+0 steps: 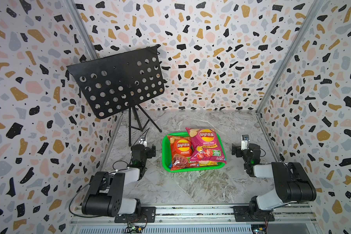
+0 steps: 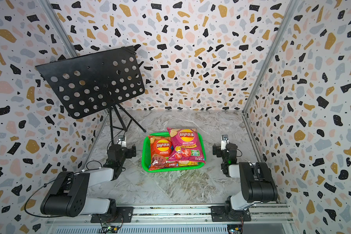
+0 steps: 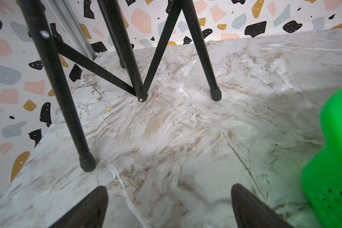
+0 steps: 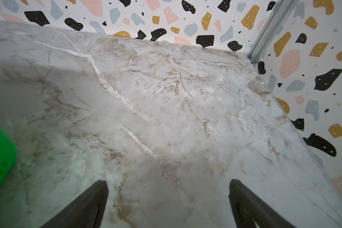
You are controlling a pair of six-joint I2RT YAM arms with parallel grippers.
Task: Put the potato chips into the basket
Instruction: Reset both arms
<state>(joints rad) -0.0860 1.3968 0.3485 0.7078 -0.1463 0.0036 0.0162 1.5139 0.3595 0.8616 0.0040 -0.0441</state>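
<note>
Chips (image 1: 179, 150) fill the basket (image 1: 165, 156); no bag lies outside it, so the task looks complete. Left gripper (image 3: 169, 186) and right gripper (image 4: 167, 181) gape wide, empty.

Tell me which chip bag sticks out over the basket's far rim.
The magenta-pink bag: the largest one showing, lying on top, its upper end over the green basket's far rim. The orange-red bag beside it ends short of that rim.

Four chip bags counted: orange-red bag (image 1: 179, 150), magenta bag (image 1: 207, 145), blue bag (image 1: 170, 166) and yellow bag (image 1: 209, 163) seen only as edges. One basket (image 1: 165, 154). One music stand (image 1: 118, 85).
</note>
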